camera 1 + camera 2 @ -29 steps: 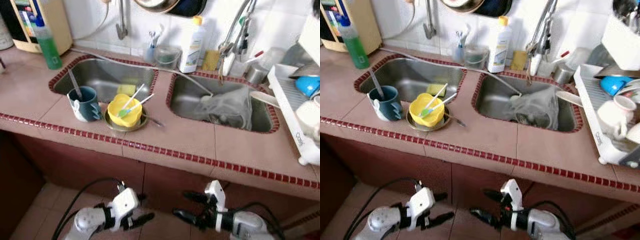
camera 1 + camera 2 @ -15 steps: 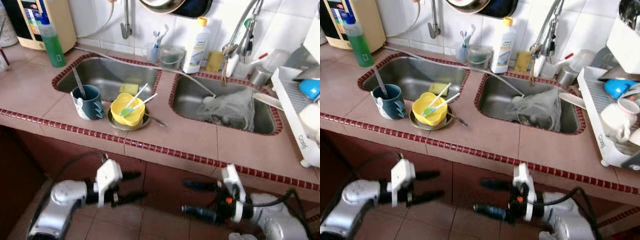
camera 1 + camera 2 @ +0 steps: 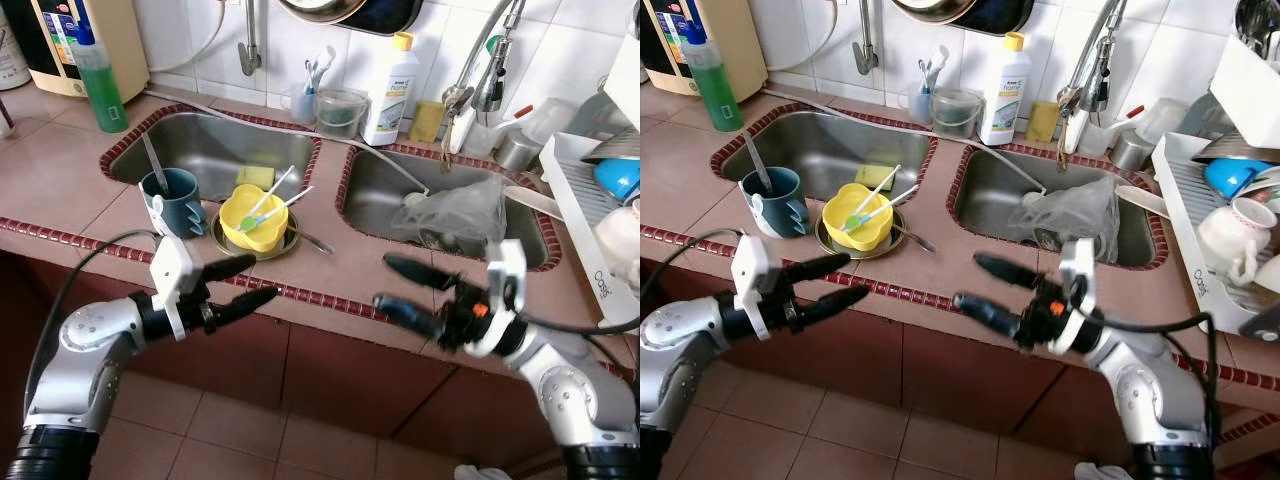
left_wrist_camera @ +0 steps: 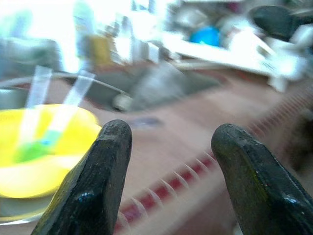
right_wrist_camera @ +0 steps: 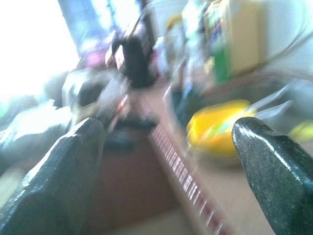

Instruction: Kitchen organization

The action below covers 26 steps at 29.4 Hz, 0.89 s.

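Note:
A yellow bowl (image 3: pixel 254 219) holding white and green utensils sits on a metal plate (image 3: pixel 225 247) on the counter in front of the left sink. Left of it stands a dark blue mug (image 3: pixel 171 202) with a spoon in it. My left gripper (image 3: pixel 259 279) is open at the counter's front edge, just in front of the bowl and pointing right. My right gripper (image 3: pixel 383 283) is open over the counter's front strip, before the right sink, pointing left. The left wrist view shows the yellow bowl (image 4: pixel 39 152) blurred beyond the open fingers (image 4: pixel 93 186).
The left sink (image 3: pixel 205 150) holds a yellow sponge; the right sink (image 3: pixel 365 205) holds a crumpled plastic bag (image 3: pixel 455 212). A dish rack (image 3: pixel 590 215) with cups stands at the far right. A green bottle (image 3: pixel 98 82), a white bottle (image 3: pixel 390 92) and small containers line the back.
Both arms have risen from below the counter to its front edge, with the grippers now facing each other. Nothing on the counter has moved.

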Motion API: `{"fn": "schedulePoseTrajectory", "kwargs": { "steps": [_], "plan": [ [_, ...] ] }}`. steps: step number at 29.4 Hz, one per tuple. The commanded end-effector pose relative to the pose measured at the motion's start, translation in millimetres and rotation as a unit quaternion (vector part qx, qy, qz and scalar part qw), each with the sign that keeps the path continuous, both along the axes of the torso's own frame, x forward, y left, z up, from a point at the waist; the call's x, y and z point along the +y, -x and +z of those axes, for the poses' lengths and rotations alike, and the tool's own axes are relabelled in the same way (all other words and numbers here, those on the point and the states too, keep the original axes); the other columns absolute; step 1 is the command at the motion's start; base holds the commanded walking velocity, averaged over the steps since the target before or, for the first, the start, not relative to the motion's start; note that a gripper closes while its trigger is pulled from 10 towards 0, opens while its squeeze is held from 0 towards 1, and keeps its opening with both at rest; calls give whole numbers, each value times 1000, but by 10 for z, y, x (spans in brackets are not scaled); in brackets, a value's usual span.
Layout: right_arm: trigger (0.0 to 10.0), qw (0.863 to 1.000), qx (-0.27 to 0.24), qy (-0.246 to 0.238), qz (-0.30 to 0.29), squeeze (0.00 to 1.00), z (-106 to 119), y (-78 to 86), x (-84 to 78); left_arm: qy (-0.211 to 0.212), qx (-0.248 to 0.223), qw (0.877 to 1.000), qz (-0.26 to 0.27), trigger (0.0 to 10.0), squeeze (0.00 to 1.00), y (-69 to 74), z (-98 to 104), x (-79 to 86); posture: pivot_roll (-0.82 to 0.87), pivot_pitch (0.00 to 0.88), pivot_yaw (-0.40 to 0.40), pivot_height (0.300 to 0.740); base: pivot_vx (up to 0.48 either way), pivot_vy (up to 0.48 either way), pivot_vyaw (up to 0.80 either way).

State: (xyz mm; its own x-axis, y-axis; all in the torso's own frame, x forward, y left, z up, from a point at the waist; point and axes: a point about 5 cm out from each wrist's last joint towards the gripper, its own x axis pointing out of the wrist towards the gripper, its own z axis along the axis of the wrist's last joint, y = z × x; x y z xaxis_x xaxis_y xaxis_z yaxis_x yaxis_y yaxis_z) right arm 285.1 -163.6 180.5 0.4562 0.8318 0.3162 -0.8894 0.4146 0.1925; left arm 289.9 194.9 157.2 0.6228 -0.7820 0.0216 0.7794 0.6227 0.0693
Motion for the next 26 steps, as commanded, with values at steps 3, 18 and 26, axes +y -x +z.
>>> {"fn": "schedulePoseTrajectory", "kwargs": {
  "steps": [3, 18, 26],
  "plan": [
    [10000, 997, -26, -21, -73, 0, 174, -108, -86, 29, -38, 998, 46, 10000, 0, -74, 193, 22, 128, 0, -115, 740, 0, 0, 0],
    [10000, 954, -36, -16, -296, 0, 287, -375, 86, 122, -37, 933, 335, 10000, 0, -334, 213, 93, 128, 0, -101, 740, 0, 0, 0],
    [10000, 901, -30, 2, -433, 0, 20, -311, 93, 78, -58, 930, 353, 10000, 0, -191, 13, -147, 134, 14, -106, 740, 0, 0, 0]
  ]
}}
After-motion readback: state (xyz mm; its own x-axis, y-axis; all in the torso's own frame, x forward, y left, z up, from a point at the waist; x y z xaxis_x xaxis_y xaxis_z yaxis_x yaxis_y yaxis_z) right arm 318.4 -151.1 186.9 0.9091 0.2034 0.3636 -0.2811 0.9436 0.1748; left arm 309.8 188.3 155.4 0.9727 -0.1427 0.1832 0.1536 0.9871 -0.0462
